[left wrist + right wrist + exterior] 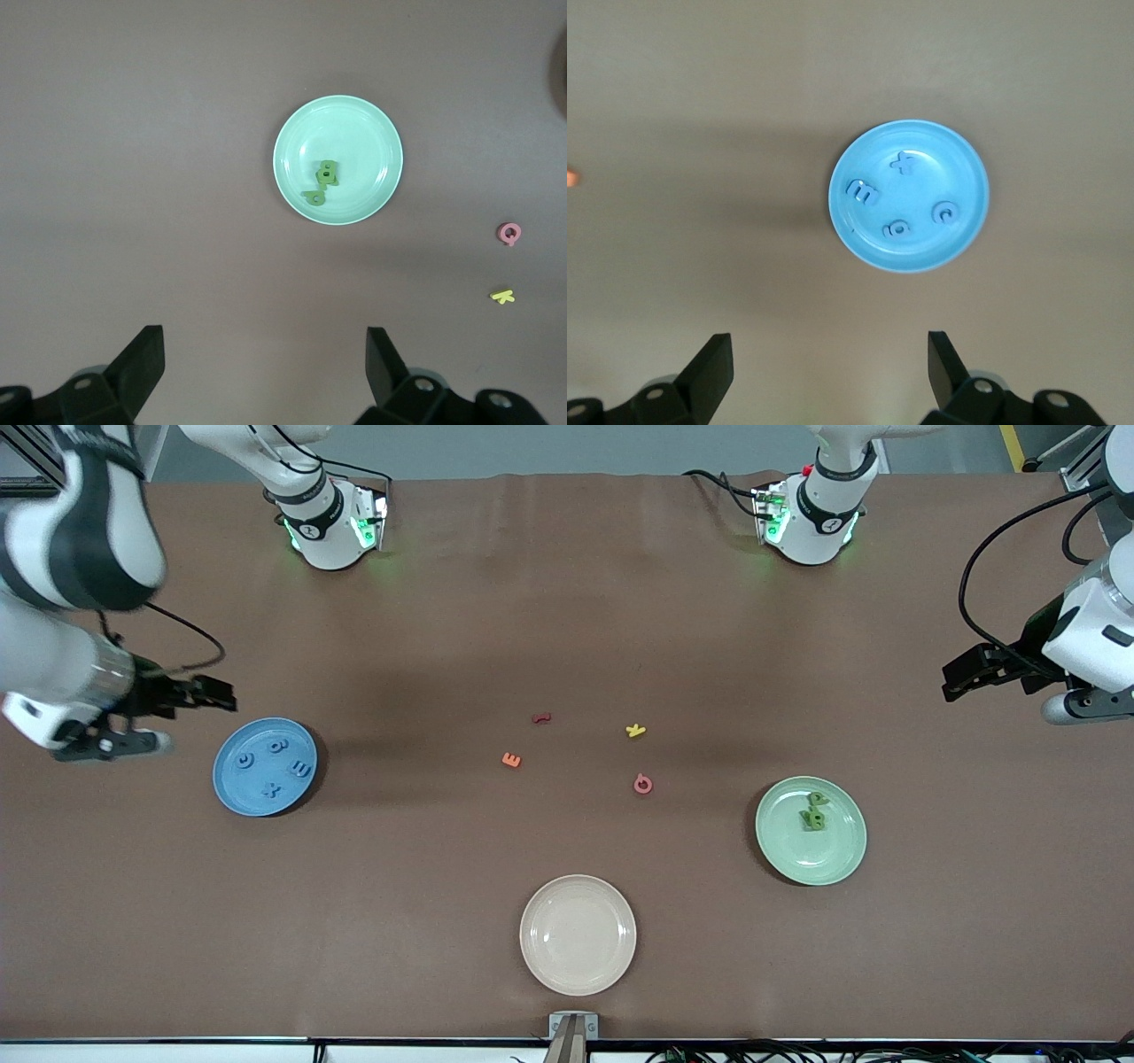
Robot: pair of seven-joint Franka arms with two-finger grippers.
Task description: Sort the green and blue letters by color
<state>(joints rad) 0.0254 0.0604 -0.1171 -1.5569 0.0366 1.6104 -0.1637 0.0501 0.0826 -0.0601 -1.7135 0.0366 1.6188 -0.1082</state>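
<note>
Several blue letters (277, 746) (901, 162) lie apart from one another in the blue plate (235, 793) (921, 252) toward the right arm's end of the table. A small pile of green letters (814, 813) (322, 183) rests in the green plate (833, 859) (363, 133) toward the left arm's end. My right gripper (226, 695) (830, 372) hangs open and empty over bare table beside the blue plate. At its own end of the table my left gripper (952, 677) (264, 372) is also open and empty, well away from the green plate.
An empty cream plate (578, 934) sits near the front edge. In the middle of the table lie an orange E (511, 759), a dark red letter (541, 717), a yellow K (635, 731) (503, 297) and a pink Q (643, 783) (509, 234).
</note>
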